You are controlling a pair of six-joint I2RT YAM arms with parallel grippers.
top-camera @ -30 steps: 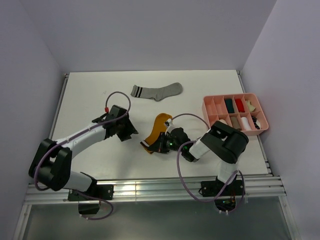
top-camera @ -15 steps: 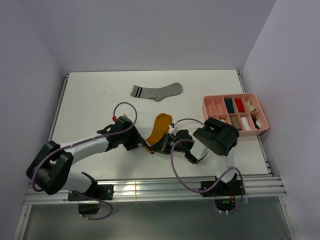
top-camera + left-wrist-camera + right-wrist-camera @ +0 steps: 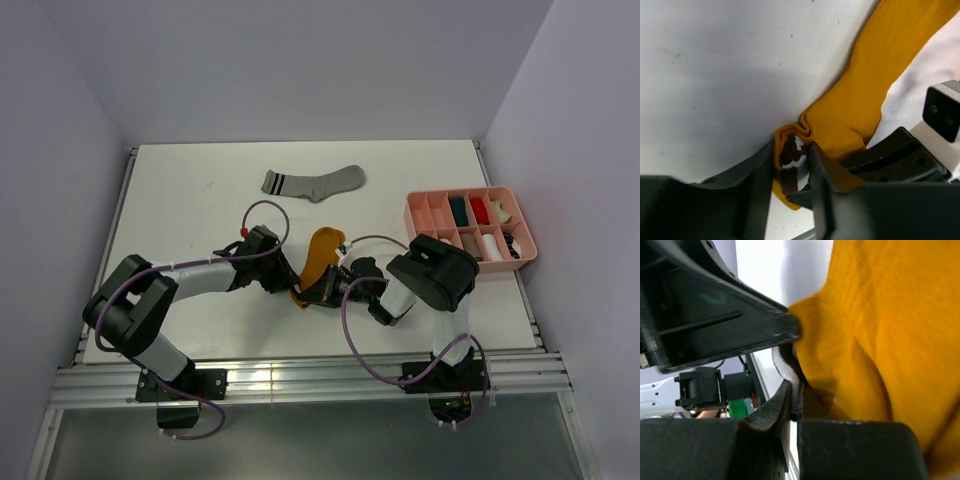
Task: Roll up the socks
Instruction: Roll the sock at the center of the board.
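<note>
I am at the start of the roll on the mustard sock (image 3: 320, 250), which lies in the middle of the table (image 3: 190, 200) between my two arms, toe pointing away. My left gripper (image 3: 791, 152) pinches the bunched striped cuff at the near end. My right gripper (image 3: 794, 395) is clamped shut on that same end, just beside it. Next, I judge, I must turn the bunch over toward the toe and keep it tight. The grey sock (image 3: 315, 182) lies flat farther back, not yet rolled.

From above I can't see the cuff end of the mustard sock (image 3: 320, 248): the left pincer (image 3: 289, 284) and right pincer (image 3: 312, 291) cover it. In my right wrist view the fabric is blurred and runs off-frame beyond the pincer.
</note>
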